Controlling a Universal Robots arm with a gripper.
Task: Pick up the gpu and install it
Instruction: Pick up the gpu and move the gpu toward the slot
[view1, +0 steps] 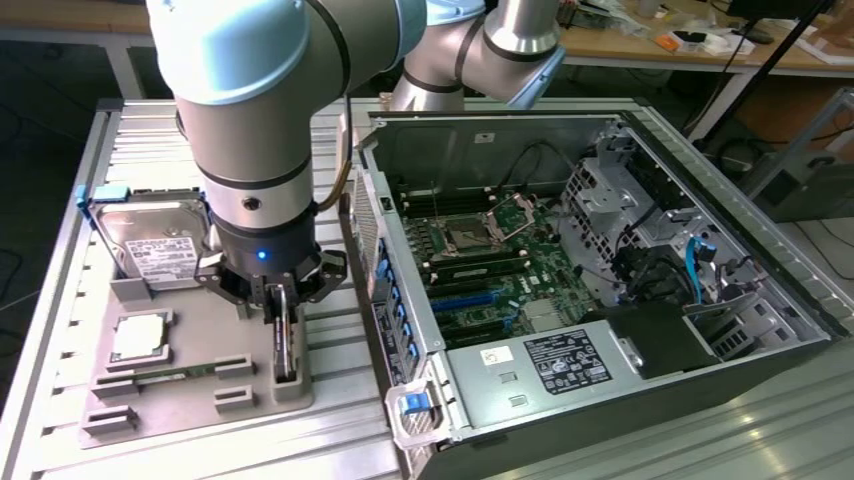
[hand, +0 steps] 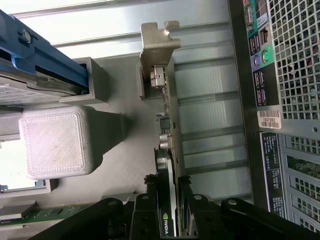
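Item: gpu, standing on edge in the grey tray, beside the open computer case.
My claw is clenched across its upper edge. I judge a straight, vertical lift best, so the bracket clears its holder without twisting.

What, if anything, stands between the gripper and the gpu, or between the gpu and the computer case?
Nothing separates the gripper from the gpu: its fingers clasp the card, standing on edge in the gray tray. Between card and motherboard rises the case wall beside the tray; the case is open on top.
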